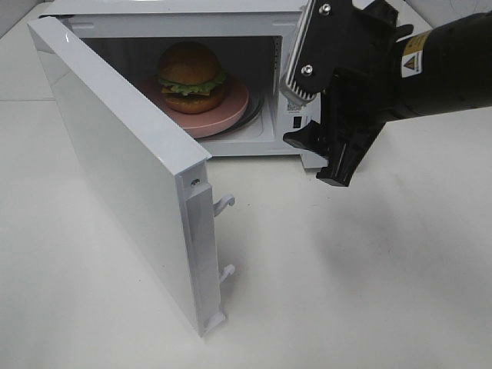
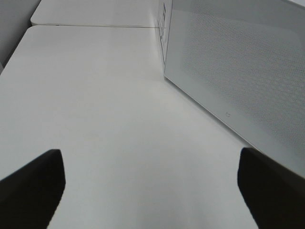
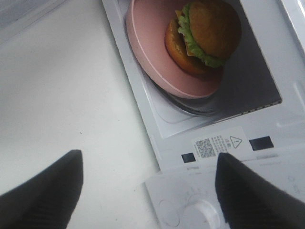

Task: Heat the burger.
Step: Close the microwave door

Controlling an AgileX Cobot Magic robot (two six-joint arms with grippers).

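Loading done: burger [image 1: 191, 75] sits on pink plate [image 1: 234, 104] inside microwave [image 1: 184, 24], upper centre of frame; door [image 1: 115, 154] wide open, so closing and starting remain; left pincer [image 2: 152, 191] and right pincer [image 3: 150, 191] both spread wide, empty.

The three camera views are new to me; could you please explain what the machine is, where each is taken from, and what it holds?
It is a two-armed robot at a white table. The high camera looks down on an open microwave with the burger on a pink plate inside. Each wrist camera looks out between its own gripper's dark fingers: the right gripper faces the microwave's opening, the left gripper the outside of its door. Both are open and hold nothing.
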